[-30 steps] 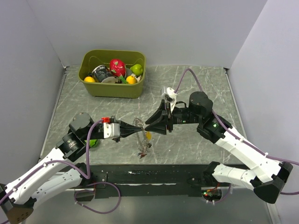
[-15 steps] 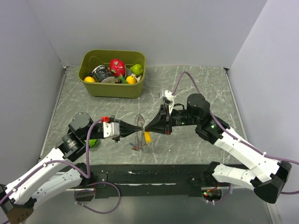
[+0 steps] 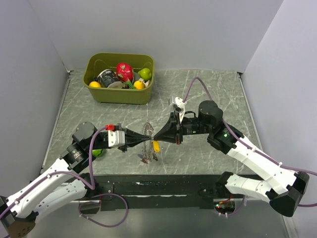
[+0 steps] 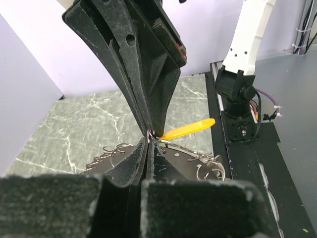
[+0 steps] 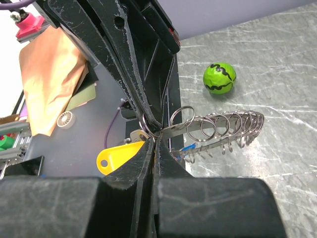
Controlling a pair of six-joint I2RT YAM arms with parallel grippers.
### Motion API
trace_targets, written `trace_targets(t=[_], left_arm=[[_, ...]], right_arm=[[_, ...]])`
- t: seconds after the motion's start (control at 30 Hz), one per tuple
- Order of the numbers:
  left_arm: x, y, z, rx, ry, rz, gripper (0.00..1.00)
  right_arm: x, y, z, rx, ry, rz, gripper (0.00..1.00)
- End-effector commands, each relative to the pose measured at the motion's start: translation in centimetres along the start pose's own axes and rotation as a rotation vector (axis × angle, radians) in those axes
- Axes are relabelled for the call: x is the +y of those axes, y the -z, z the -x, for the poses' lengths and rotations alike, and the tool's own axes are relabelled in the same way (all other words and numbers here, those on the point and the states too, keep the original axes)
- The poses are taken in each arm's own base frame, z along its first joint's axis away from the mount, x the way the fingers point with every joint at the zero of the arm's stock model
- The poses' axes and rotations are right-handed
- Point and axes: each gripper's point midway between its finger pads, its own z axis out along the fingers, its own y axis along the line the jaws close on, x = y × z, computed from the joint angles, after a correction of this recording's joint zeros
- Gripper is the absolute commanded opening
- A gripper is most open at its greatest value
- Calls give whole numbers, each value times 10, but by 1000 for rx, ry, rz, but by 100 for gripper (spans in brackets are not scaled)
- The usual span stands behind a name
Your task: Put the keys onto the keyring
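The keyring (image 3: 147,148) hangs above the table between my two grippers, a thin metal band strung with several split rings (image 5: 224,124) and a small blue tag (image 5: 187,147). My left gripper (image 3: 148,136) is shut on one end of it, its tips (image 4: 150,145) pinching the wire. My right gripper (image 3: 155,136) meets it tip to tip and is shut on the same end (image 5: 155,140). A yellow-headed key (image 5: 118,156) dangles just under the pinch point (image 4: 190,129). A metal key shows behind it.
A green bin (image 3: 119,95) of toy fruit and cups stands at the back left. A green ball (image 5: 219,78) lies on the marble table beside the left arm (image 3: 98,151). The black rail (image 3: 163,186) runs along the near edge.
My right gripper has shut at the keyring's held end, against the left gripper's tips. The keyring has swung a little.
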Motion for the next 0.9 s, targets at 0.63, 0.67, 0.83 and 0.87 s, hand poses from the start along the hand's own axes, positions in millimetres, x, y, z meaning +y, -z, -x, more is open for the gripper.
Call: trace_targets(t=[0.63,0.67,0.83,0.87], left_arm=[[-5,1,46,-150,-101,-39,1],[-5,0,46,-149,-99,-41,1],[-5,-3,43,-148,-94,-50,1],[-5,-3,43,-148,-95,-50,1]], right_arm=[[23,30,43,-119,167,-58,61],[25,30,45,-123,171,-51,62],[32,22,51,-117,164,17,62],[32,19,51,-110,160,24,61]])
